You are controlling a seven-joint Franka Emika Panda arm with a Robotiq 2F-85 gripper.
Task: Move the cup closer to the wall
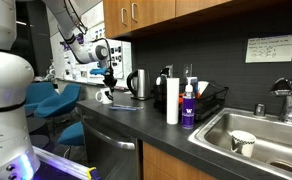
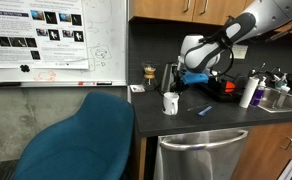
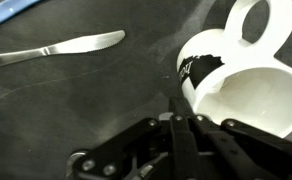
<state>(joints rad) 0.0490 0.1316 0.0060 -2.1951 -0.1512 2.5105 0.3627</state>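
Observation:
The cup (image 3: 248, 85) is a small white mug with a side handle and dark print on its side. It fills the right of the wrist view with its opening facing the camera. My gripper (image 3: 183, 105) has its black fingers drawn together on the near rim of the cup. In both exterior views the cup (image 1: 105, 97) (image 2: 171, 102) is near the counter's end, right under the gripper (image 1: 108, 82) (image 2: 176, 86). The dark grey wall (image 1: 211, 45) (image 2: 154, 45) rises behind the counter and carries a white notice sheet (image 1: 269, 48).
A table knife (image 3: 56, 48) lies on the dark counter beside the cup. A steel kettle (image 1: 138, 83), a paper towel roll (image 1: 172, 100), a purple bottle (image 1: 189, 106) and a dish rack (image 1: 211, 98) stand along the counter. A handleless white cup (image 1: 243, 143) sits in the sink (image 1: 286, 130). A blue chair (image 2: 81, 140) stands in front of the counter.

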